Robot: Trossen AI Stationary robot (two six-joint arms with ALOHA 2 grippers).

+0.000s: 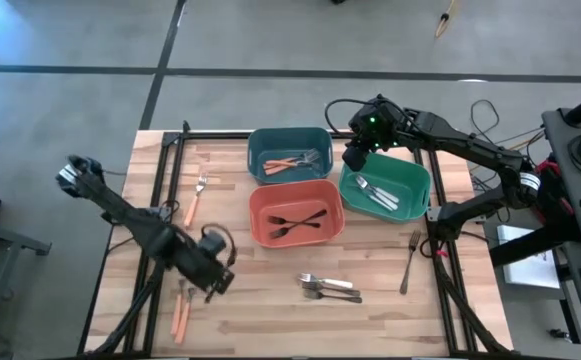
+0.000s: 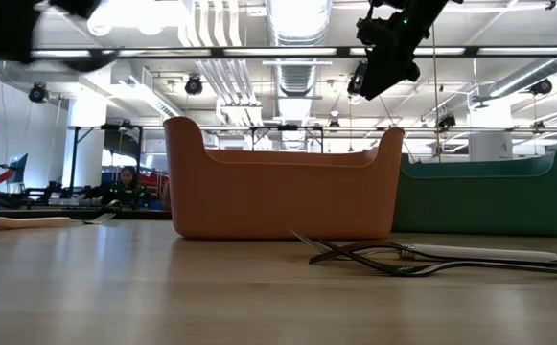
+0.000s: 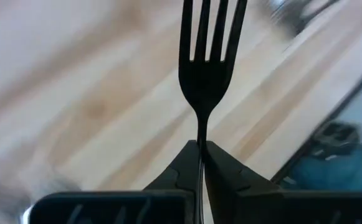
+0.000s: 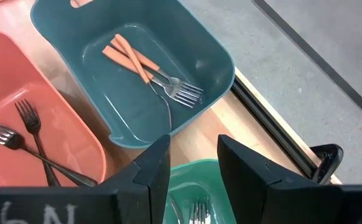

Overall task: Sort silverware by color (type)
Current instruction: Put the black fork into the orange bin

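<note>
The left gripper (image 3: 200,155) has its fingers (image 3: 174,171) clamped on the neck of a black fork (image 3: 205,56). The fork's long axis runs straight out from the fingertips, tines away from the wrist and handle hidden between the fingers. In the high view this gripper (image 1: 213,272) sits over the near-left part of the table (image 1: 270,320), and the blur of the wood in its wrist view fits with an arm in motion.

Just beside those fingers, toward the near-left corner, lie orange-handled utensils (image 1: 181,310). Toward the near middle is a small heap of black and silver pieces (image 1: 330,288), and a lone fork (image 1: 410,262) lies near the right edge.

Farther out, ahead and to the right of the left fingers, stands the orange-red bin (image 1: 295,213), already holding two black forks (image 1: 298,224). The held fork most likely goes there, so the coming move is a carry up and across to that bin.

Beyond that are the teal bin (image 1: 290,152) with orange-handled forks (image 4: 146,62) and the green bin (image 1: 385,188) with silver forks (image 1: 375,192). Another orange-handled fork (image 1: 195,200) lies at the far left.

The right gripper (image 4: 193,158) hangs over the gap between the teal and green bins, its fingers moderately apart and holding nothing.
</note>
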